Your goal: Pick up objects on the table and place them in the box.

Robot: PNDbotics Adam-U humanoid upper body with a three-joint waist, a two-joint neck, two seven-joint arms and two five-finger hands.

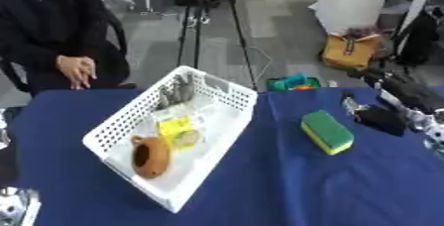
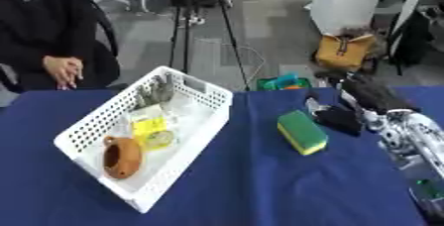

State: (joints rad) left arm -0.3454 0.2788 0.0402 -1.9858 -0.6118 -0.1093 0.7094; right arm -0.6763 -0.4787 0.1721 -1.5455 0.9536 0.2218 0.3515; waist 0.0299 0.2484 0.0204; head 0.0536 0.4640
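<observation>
The white basket sits askew on the blue table, its long side running from the near left toward the far middle, which leaves its open top facing up and reachable from either side. Three things already lie in it: a brown clay pot on its side at the near end, a yellow packet in the middle, and a grey object propped against the far wall — so by my reading the task is well along. What is left on the cloth is the sponge, green on top with a yellow underside, lying flat just right of the basket and apart from it. The right hand comes in from the right edge and hangs well above the sponge's height; its dark fingers look somewhat bent toward the sponge, but they hold nothing, and no fingertip touches the sponge. That placement is still too high for a grasp, but the sponge — soft and light, I judge — should give under the fingers rather than slip. The left hand shows only as a sliver of metal at the lower left corner, and whether it is relaxed or curled cannot be told.
</observation>
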